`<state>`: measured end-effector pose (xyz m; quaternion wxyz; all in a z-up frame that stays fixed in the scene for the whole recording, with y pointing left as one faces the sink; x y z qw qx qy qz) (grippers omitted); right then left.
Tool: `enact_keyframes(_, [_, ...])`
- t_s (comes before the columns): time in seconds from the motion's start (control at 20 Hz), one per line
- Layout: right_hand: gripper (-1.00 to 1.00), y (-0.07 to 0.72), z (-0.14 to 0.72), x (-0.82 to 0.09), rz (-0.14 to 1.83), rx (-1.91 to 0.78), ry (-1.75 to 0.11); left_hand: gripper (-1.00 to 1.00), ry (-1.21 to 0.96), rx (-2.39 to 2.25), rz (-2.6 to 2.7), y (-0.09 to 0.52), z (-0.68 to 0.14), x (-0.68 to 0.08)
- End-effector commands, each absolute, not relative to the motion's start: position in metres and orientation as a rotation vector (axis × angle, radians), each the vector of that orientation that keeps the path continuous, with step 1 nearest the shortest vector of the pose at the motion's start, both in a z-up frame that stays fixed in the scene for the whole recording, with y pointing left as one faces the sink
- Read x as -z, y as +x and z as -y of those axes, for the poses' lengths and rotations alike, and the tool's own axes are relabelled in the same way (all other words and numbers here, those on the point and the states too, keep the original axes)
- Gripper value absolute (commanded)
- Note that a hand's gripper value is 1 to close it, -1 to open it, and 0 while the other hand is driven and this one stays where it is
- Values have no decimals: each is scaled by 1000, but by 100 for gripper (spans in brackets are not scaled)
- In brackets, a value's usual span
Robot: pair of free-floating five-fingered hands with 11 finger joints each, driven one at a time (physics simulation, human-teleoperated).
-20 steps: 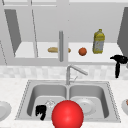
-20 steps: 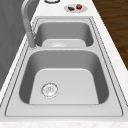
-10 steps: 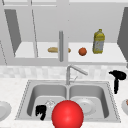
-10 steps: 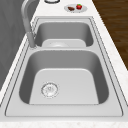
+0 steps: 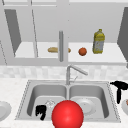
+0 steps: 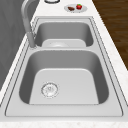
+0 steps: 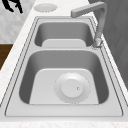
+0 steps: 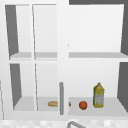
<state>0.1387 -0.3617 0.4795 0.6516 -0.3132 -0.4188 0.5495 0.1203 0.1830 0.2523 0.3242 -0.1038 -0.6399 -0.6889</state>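
Front view: the left hand [image 5: 41, 111] hangs at the front rim of the sink [image 5: 25, 100], before the left basin and just beside a large red ball [image 5: 67, 115]; whether it touches the ball cannot be told, nor whether it is released or clenched. The right hand [image 5: 119, 88] hovers over the sink's right rim, near a food plate [image 5: 124, 107] on the right counter; nothing is seen in it, and its closure cannot be told. A dinner plate [image 5: 86, 106] lies in the right basin; a bare plate [image 5: 3, 110] sits on the left counter.

Left side view: the near basin holds only its drain [image 6: 50, 89]; the food plate [image 6: 75, 8] beyond carries a strawberry and a brown morsel.

Right side view: the dinner plate [image 7: 72, 88] lies flat in the near basin; a hand [image 7: 13, 5], judged the left by the bare plate [image 7: 45, 7] near it, hangs off the counter's front edge.

Upper view: a bread roll [image 8: 53, 103], an orange fruit [image 8: 83, 105] and an oil bottle [image 8: 98, 96] stand apart on the lower cabinet shelf.

Judgement: approach stage, no grasp made; contact with the ball or food plate would call for a short, controlled closing of the gap.
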Motion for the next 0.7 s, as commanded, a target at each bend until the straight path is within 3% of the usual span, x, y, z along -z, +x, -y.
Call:
enact_keyframes(0.0, [-100, 140, 377, -451, 937, -1325, -643, 0, -272, 1807, 1679, 120, -183, -252])
enact_keyframes(0.65, [-100, 155, 434, -398, 906, -1348, -510, 0, -272, 1807, 1679, 120, -183, -252])
